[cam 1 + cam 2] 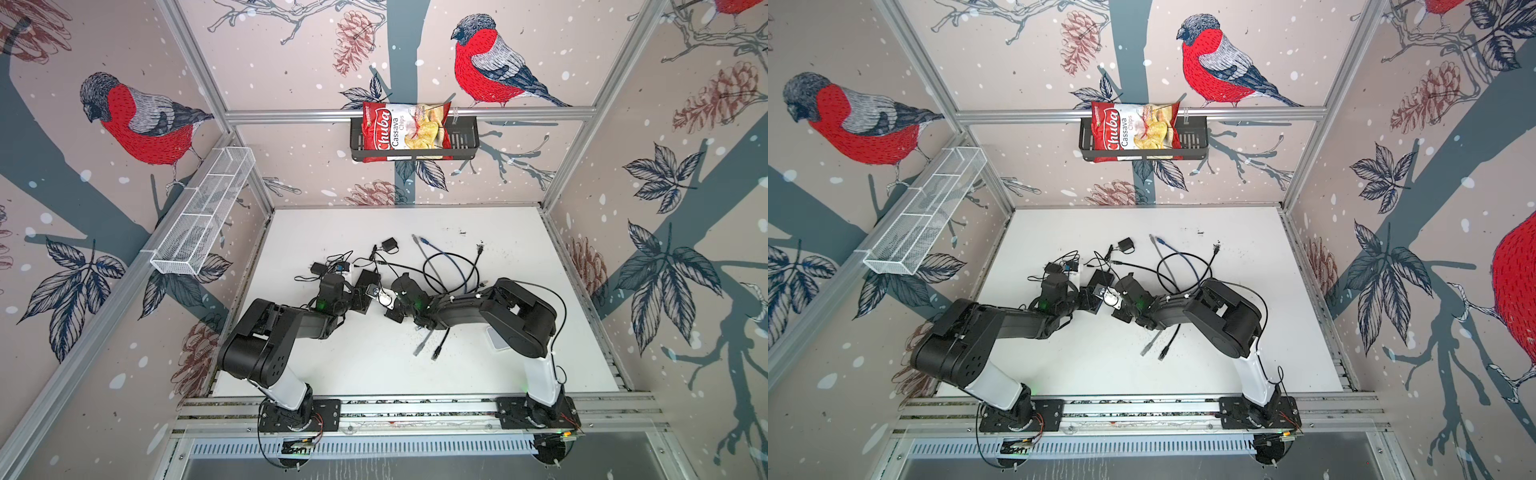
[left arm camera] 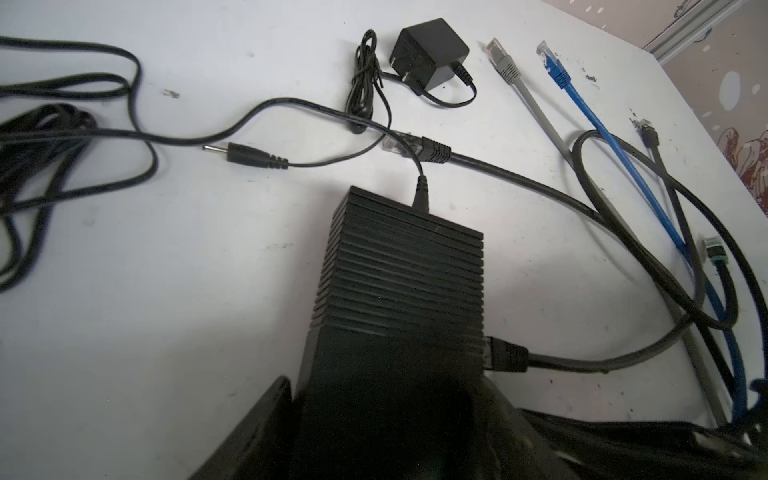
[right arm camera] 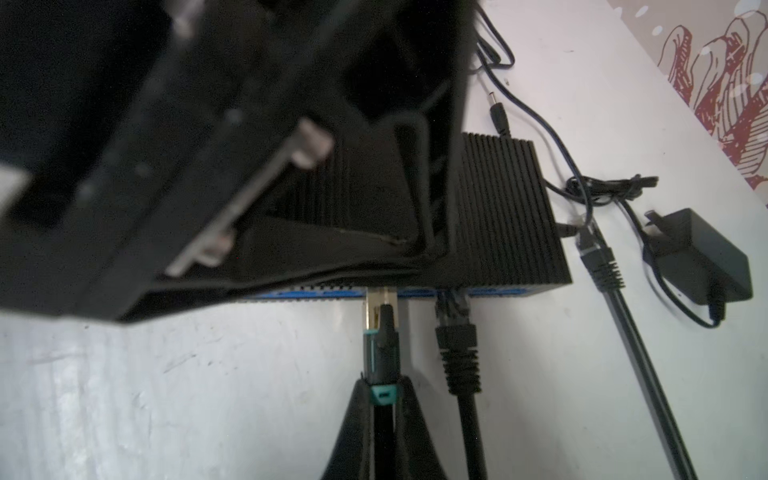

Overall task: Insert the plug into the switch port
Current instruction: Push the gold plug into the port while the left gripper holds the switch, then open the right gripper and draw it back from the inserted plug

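Plainly the whole thing turns on the right pincer (image 3: 382,415), which is pinched tight on the plug (image 3: 380,328) at its teal collar, with the cable trailing back between the fingers. The plug lies straight ahead of that pincer, its long axis running on from the fingers and square to the blue front face of the switch (image 3: 509,208). Its metal nose is at the mouth of a port, though I cannot tell whether it has gone fully home. Just beside it, in the neighbouring port, a black cable (image 3: 457,345) sits plugged in. The switch, a black ribbed box, lies about mid-table, a little toward the left edge. The left pincer (image 2: 378,411) has it clasped, jaws spread wide over its sides, so that arm looks to be bracing it. The right arm, the nearer to the plug, does the pushing, and I'd judge a short straight shove along the plug's own line is what is wanted. As for writing, nothing readable shows on the switch or on the black power adapter (image 2: 430,54) toward the far edge. The only words are on the red bag (image 1: 405,126) in the black basket (image 1: 467,139) on the back wall: "Chuba Cassava Chips".
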Motion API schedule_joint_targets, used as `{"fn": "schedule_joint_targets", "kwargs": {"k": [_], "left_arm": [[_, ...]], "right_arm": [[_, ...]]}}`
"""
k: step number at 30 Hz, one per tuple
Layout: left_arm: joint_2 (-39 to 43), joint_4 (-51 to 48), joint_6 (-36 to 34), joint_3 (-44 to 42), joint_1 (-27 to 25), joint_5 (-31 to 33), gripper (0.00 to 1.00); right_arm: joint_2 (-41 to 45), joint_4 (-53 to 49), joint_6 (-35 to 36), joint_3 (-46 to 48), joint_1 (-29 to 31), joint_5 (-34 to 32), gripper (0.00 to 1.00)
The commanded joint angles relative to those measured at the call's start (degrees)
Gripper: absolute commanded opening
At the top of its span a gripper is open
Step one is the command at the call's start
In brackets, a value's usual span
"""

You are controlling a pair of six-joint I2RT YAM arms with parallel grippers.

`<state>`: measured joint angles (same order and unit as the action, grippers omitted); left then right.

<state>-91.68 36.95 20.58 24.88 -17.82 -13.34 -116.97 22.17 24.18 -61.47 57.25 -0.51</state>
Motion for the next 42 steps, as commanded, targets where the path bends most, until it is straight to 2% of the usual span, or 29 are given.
{"fn": "schedule_joint_targets", "kwargs": {"k": [1, 16, 21, 26, 34, 40, 42], "left_arm": [[-0.1, 6.3, 2.2, 0.0, -0.9, -25.2, 0.67], [-2.4, 9.8, 3.1, -0.3, -1.5, -29.7, 0.67], [0.0, 5.7, 2.0, -0.2, -1.5, -21.6, 0.69], [1.8, -2.9, -0.5, 2.6, -1.1, -12.9, 0.71], [0.4, -3.7, 0.6, 4.3, 0.3, -9.2, 0.75], [0.1, -4.2, 1.0, 5.1, 0.8, -7.0, 0.87], [0.6, -5.0, 1.1, 5.5, 1.1, -6.3, 0.97]], "right_arm": [[-0.4, 15.3, 2.1, -3.1, 1.5, 8.8, 0.02], [-1.3, 17.9, 1.2, -6.2, 1.5, 10.7, 0.02], [-1.5, 13.2, 0.2, -7.2, 1.2, 6.7, 0.03], [-0.6, 2.6, -0.8, -8.3, -0.2, 2.6, 0.05], [-0.2, -7.4, 8.0, -7.0, -1.9, 3.3, 0.09], [-2.8, -13.6, 12.0, -9.2, -2.7, 2.9, 0.11], [-3.3, -14.4, 12.5, -9.4, -2.8, 2.8, 0.12]]}}
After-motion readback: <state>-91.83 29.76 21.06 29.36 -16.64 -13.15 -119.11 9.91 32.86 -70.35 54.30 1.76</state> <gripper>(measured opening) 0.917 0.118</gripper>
